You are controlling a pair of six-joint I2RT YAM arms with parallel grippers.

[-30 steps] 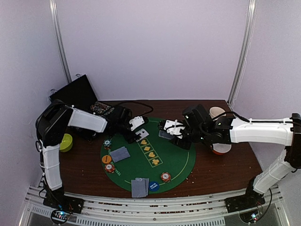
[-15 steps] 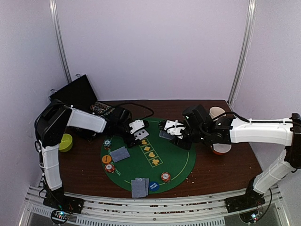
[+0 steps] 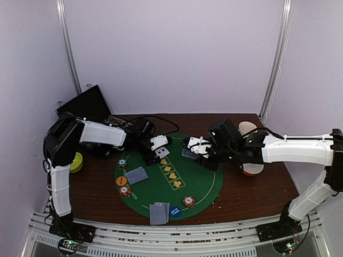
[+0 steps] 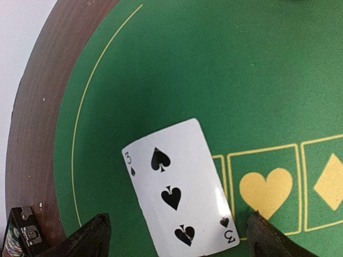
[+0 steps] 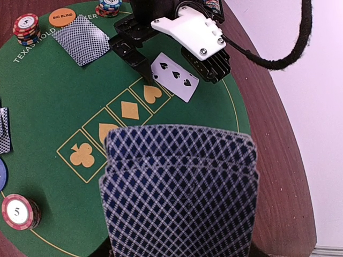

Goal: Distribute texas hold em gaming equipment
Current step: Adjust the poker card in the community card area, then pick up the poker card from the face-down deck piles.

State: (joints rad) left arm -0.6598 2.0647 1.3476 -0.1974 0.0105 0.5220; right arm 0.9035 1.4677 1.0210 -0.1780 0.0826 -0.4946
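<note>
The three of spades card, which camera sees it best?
The left wrist view: the three of spades lies face up, close, pips clear. The right wrist view shows it smaller, beyond fanned cards; the top view shows only a tiny white patch.

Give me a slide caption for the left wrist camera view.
Face-up three of spades lies on the green felt mat beside the heart marking, between open fingers.
</note>
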